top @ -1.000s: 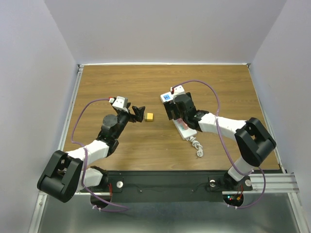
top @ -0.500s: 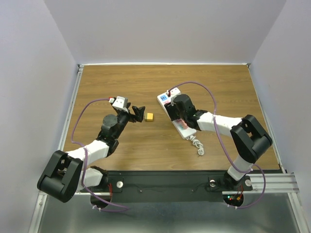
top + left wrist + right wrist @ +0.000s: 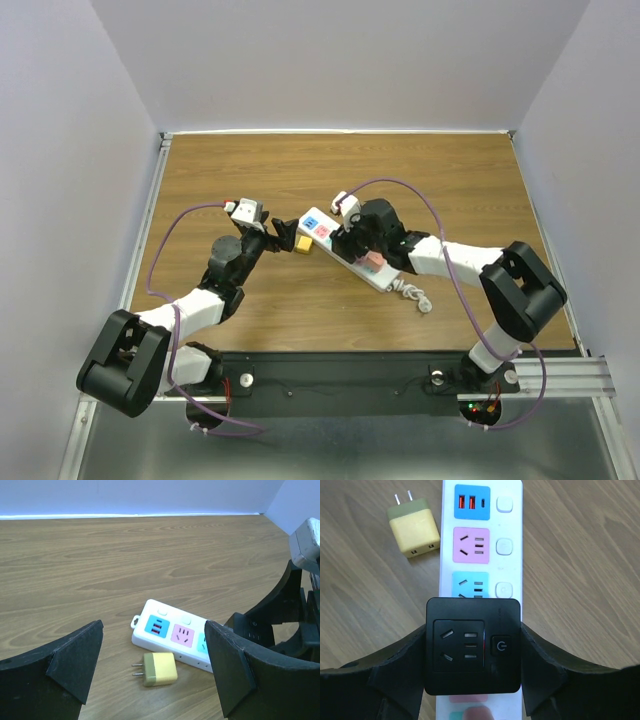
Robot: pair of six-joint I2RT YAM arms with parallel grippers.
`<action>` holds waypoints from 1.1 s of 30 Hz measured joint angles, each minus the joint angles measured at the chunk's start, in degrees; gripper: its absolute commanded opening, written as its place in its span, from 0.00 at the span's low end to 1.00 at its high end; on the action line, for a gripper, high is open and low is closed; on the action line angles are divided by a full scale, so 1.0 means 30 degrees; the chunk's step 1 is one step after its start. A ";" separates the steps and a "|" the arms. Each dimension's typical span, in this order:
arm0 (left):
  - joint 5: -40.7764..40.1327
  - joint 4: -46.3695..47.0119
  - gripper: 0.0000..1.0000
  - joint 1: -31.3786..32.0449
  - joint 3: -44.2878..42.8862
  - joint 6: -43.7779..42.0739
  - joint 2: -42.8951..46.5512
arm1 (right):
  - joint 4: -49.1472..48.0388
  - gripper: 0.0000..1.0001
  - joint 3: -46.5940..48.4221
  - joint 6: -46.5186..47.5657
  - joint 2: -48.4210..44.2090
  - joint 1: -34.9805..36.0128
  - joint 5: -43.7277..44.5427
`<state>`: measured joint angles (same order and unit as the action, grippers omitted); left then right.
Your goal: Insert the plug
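Obs.: yellow plug [image 3: 159,669] lies flat on the table [image 3: 450,180], just beside the free end of the white power strip [image 3: 481,555], level with its blue USB panel and pink socket. Plug and strip look to be touching.

Left gripper [image 3: 288,236]: fingers [image 3: 75,655] spread wide, holding nothing. In its wrist view the plug sits low in the gap between them, prongs pointing to that view's left.

Right gripper [image 3: 472,632]: pressed together on a black socket block [image 3: 470,652] that sits on the strip, one finger against each flank. The block covers the strip's width there.

Key relation: the plug's prongs run level with the tabletop and roughly along the strip's long axis, pointing away from the right wrist. The socket faces look upward. Judgement: the plug must be lifted and tipped prongs-down before it can enter.

Left arm is nearer the plug and free, and the right arm appears placed to steady the strip. Which socket is intended, I cannot tell
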<state>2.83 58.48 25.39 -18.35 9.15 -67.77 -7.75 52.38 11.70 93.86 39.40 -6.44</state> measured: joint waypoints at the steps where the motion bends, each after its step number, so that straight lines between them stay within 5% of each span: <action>1: 0.0000 0.0000 0.94 0.0000 0.0000 0.0000 0.0000 | 0.0015 0.35 0.0000 0.0087 0.0000 0.0168 0.0036; 5: 0.0000 0.0007 0.94 0.0000 0.0000 0.0000 0.0000 | 0.0044 0.65 0.0000 -0.0015 -0.0029 0.0867 0.0678; 6: 0.0000 0.0000 0.94 0.0000 0.0000 0.0000 0.0000 | 0.0080 0.84 -0.0066 -0.0197 -0.0095 0.1035 0.0947; 8: 0.0000 0.0036 0.93 0.0000 0.0000 0.0000 -0.0051 | 0.0058 0.98 -0.0452 -0.0597 -0.0466 0.1246 0.1566; 18: -0.0248 0.0612 0.93 0.0000 0.0000 0.0000 -0.1690 | -0.0670 1.00 -0.3694 -0.3016 -0.6025 0.3417 0.7766; 33: -0.0291 0.1865 0.92 0.0000 -0.1049 -0.0007 -0.5377 | 0.0204 1.00 -0.5093 -0.8488 -0.3089 0.7992 1.8979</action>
<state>1.96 64.07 25.39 -21.50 9.13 -83.90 -7.14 37.10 -13.76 84.60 63.37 50.50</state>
